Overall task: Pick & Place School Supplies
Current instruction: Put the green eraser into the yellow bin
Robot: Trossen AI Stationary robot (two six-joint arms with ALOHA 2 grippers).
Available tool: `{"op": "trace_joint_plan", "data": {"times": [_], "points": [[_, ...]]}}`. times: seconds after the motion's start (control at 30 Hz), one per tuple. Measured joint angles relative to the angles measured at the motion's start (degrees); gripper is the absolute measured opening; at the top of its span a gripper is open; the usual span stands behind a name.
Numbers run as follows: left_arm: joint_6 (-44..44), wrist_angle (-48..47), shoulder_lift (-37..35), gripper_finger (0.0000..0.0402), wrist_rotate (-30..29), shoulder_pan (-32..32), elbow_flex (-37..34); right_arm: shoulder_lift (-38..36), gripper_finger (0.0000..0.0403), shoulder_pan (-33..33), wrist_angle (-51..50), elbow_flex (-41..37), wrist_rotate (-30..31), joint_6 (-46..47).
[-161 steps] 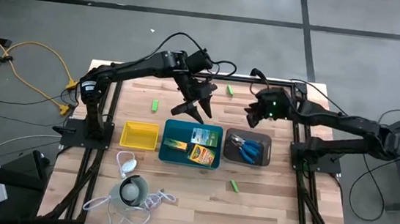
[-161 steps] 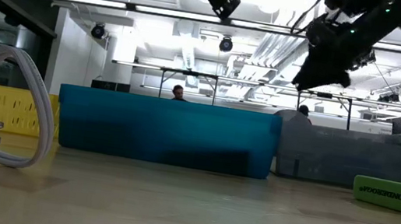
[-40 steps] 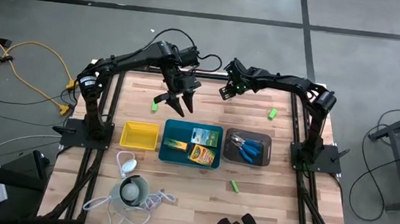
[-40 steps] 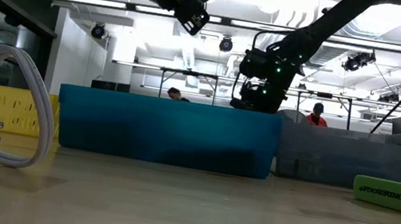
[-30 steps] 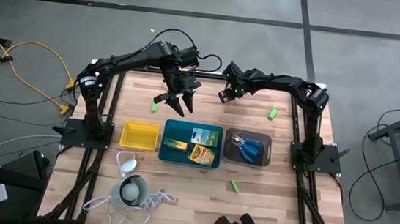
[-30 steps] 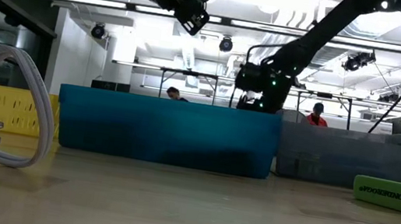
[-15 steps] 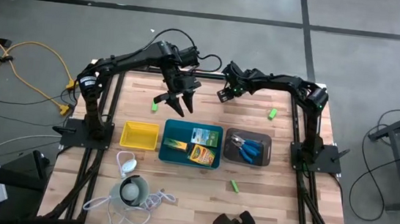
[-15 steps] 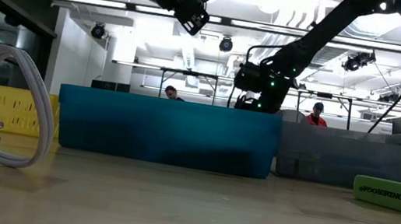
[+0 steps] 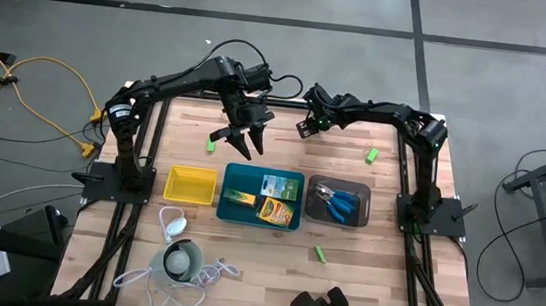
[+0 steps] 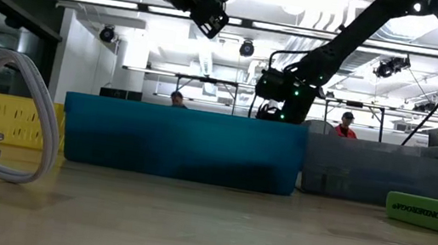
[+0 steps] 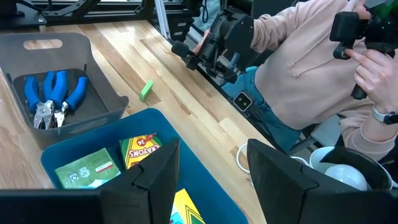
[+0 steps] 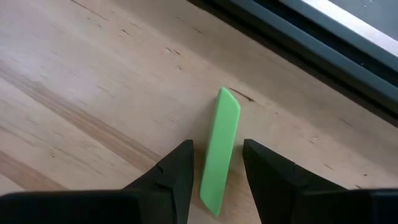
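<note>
While the right gripper (image 12: 215,167) hangs low over the far edge of the table (image 9: 371,283), its two fingers stand apart with a little green block (image 12: 221,149) lying flat on the wood between them, not pinched yet. To do this well, it should go straight down, keep the block in the middle of the gap, then squeeze its long sides softly so it does not flip away. Over by the teal tray (image 9: 235,174), the left gripper (image 9: 241,142) waits up high with its fingers spread wide and nothing in them
</note>
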Motion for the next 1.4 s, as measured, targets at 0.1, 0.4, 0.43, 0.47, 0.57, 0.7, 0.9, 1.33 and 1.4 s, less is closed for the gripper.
{"op": "trace_joint_plan", "data": {"times": [0.1,0.4,0.43,0.47,0.57,0.7,0.9,1.33,1.4], "points": [[0.0,0.0,0.0,0.0184,-0.02,0.0,0.0,0.0,0.013,0.0,-0.04,0.02,-0.05,0.0],[0.0,-0.02,0.0,0.0184,-0.03,0.0,0.0,0.0,0.0111,0.02,-0.17,0.04,-0.69,-0.03],[0.01,-0.02,0.0,0.0184,-0.03,0.0,0.0,0.0,0.0104,0.0,-0.17,0.04,-0.98,-0.06],[0.0,-0.02,0.0,0.0184,-0.02,0.0,0.0,0.0,0.0097,0.0,-0.2,0.04,-1.3,-0.15],[0.02,0.0,0.0,0.0184,-0.04,0.0,0.0,0.0,0.0077,-0.02,-0.25,0.04,-1.58,-0.56],[0.0,-0.06,0.0,0.0184,-0.04,0.0,0.0,0.0,0.0054,0.0,-0.21,0.05,-1.87,-1.12],[-0.03,-0.48,0.0,0.0184,-0.62,0.0,0.0,-0.02,0.0036,0.0,-0.21,0.08,-2.53,-1.51],[-0.11,-0.46,0.0,0.0184,-0.94,-0.1,0.0,-0.04,0.0036,0.02,-0.23,0.09,-3.28,-2.48],[-0.14,-0.45,0.0,0.0184,-1.15,-0.23,0.0,-0.04,0.0035,0.02,-0.22,0.09,-3.29,-2.63]]}}
